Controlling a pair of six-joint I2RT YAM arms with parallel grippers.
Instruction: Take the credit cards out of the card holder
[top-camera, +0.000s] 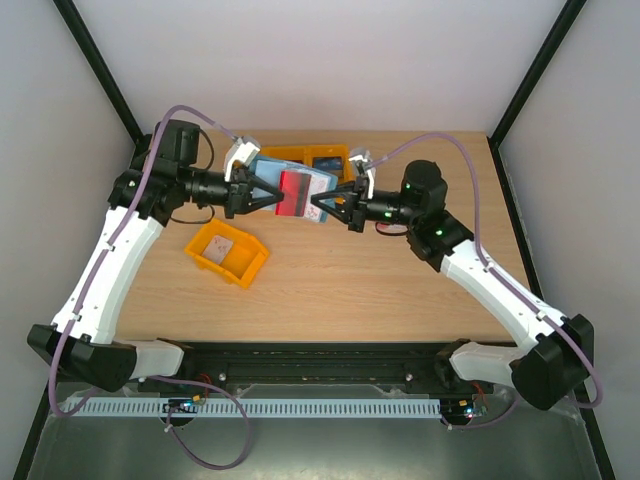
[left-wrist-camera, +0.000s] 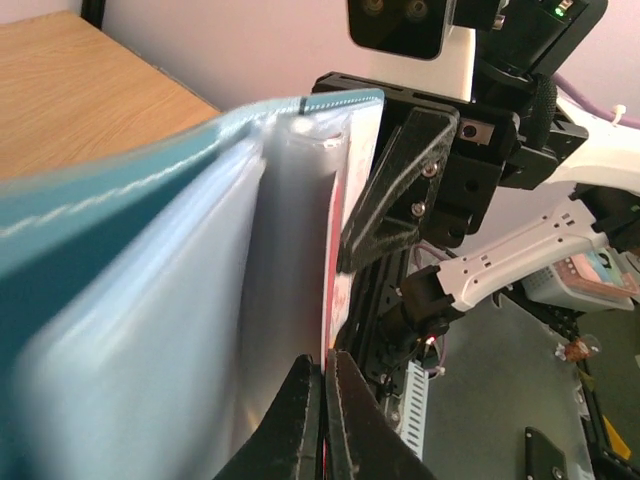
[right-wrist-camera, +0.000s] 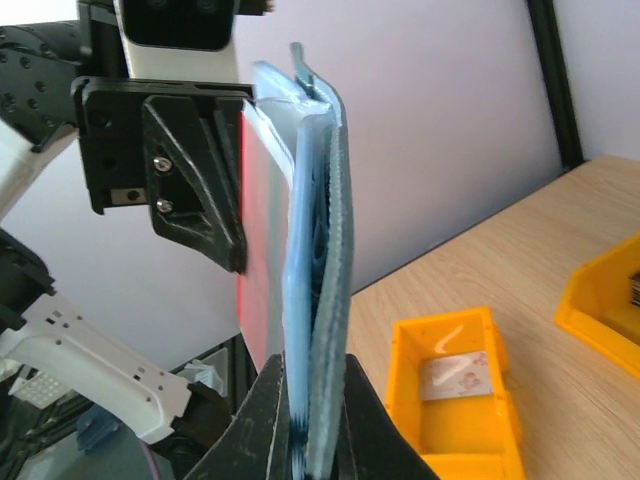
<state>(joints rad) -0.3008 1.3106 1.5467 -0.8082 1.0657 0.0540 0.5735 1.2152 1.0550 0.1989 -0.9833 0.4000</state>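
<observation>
The teal-blue card holder hangs open in the air between both arms. My right gripper is shut on its right edge; in the right wrist view the jaws pinch the blue layers of the holder. My left gripper is shut on a red and white credit card that still overlaps the holder's pocket. The left wrist view shows the left gripper clamped on the card's thin edge beside the holder. The card also shows in the right wrist view. A pale card with pinkish marking lies in an orange bin.
The orange bin with the pale card sits on the wooden table left of centre, its wall below the held holder. Two more orange bins stand at the back of the table, one showing at the right. Black frame posts rise at the back corners.
</observation>
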